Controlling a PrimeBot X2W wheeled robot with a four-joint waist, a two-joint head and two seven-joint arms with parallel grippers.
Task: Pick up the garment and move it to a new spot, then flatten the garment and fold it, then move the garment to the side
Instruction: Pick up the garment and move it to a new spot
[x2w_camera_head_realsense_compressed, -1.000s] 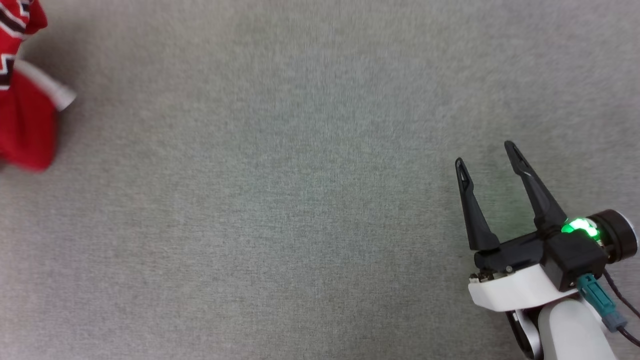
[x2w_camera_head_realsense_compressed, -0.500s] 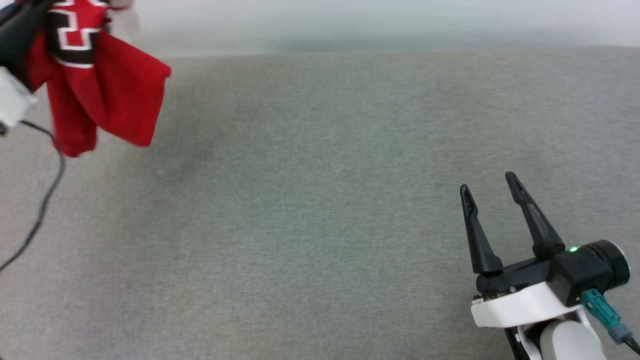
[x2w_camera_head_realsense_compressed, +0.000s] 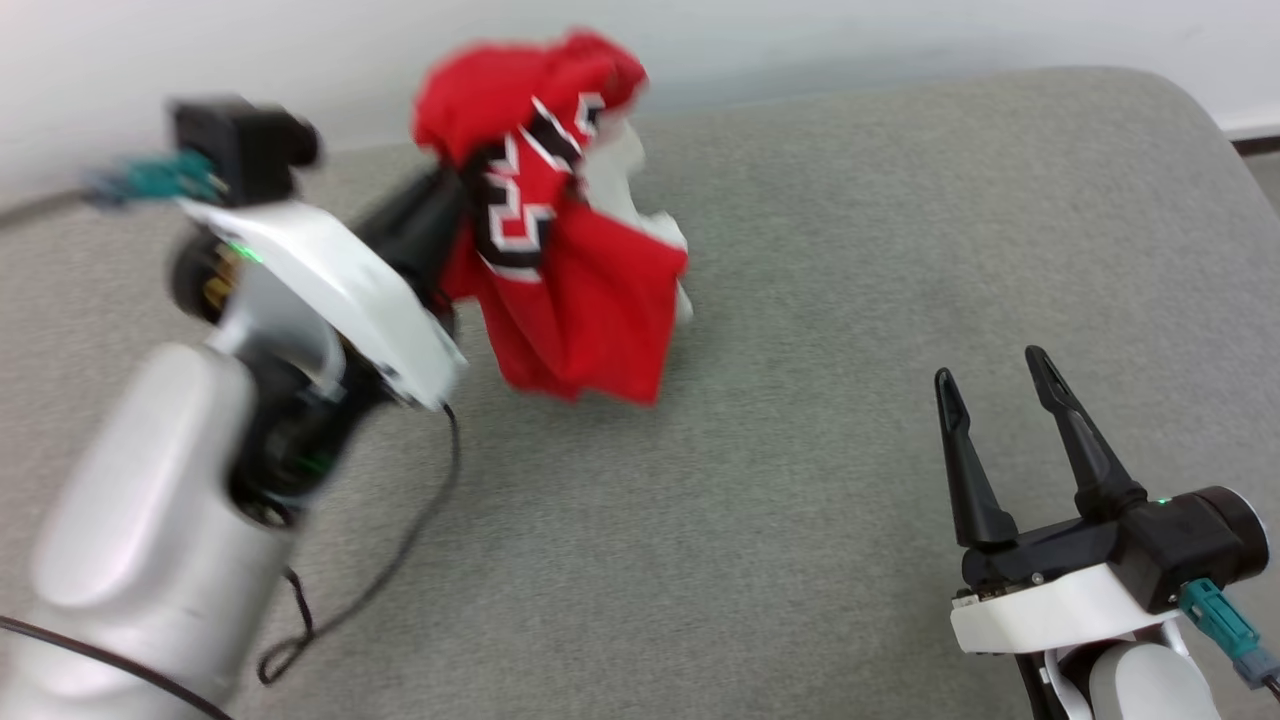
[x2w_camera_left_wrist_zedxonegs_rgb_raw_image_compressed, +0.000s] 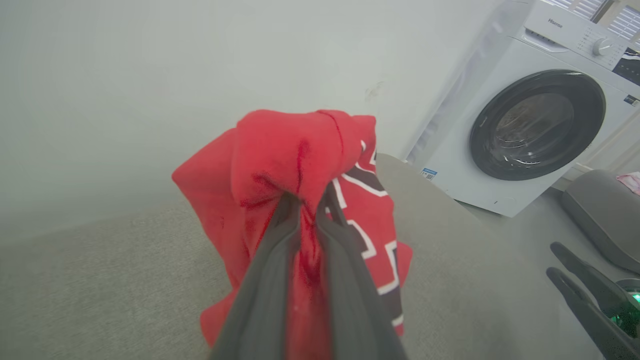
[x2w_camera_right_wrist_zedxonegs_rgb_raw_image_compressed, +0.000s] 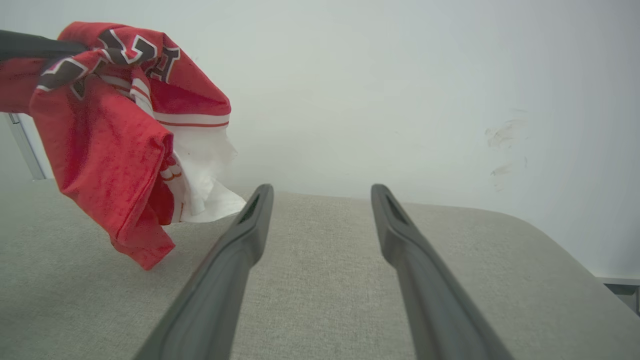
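Observation:
The garment (x2w_camera_head_realsense_compressed: 570, 280) is a red T-shirt with white sleeves and a black-and-white print. It hangs bunched in the air above the grey cushioned surface (x2w_camera_head_realsense_compressed: 800, 300), at the upper middle of the head view. My left gripper (x2w_camera_left_wrist_zedxonegs_rgb_raw_image_compressed: 310, 205) is shut on a fold near the top of the garment (x2w_camera_left_wrist_zedxonegs_rgb_raw_image_compressed: 280, 165), and its fingertips are buried in the cloth. The garment (x2w_camera_right_wrist_zedxonegs_rgb_raw_image_compressed: 115, 140) also hangs at the upper left of the right wrist view, its lower hem close to the surface. My right gripper (x2w_camera_head_realsense_compressed: 990, 365) stands open and holds nothing at the lower right, well away from the shirt.
A white washing machine (x2w_camera_left_wrist_zedxonegs_rgb_raw_image_compressed: 530, 115) with a dark round door stands beyond the right end of the surface. A pale wall (x2w_camera_right_wrist_zedxonegs_rgb_raw_image_compressed: 400, 75) runs along the far edge. A black cable (x2w_camera_head_realsense_compressed: 400, 560) trails from the left arm over the surface. Another grey cushion (x2w_camera_left_wrist_zedxonegs_rgb_raw_image_compressed: 605, 215) lies at the right.
The head camera has tilted up and turned right. The left arm has carried the hanging garment in from the left edge toward the middle. The right gripper has stayed open.

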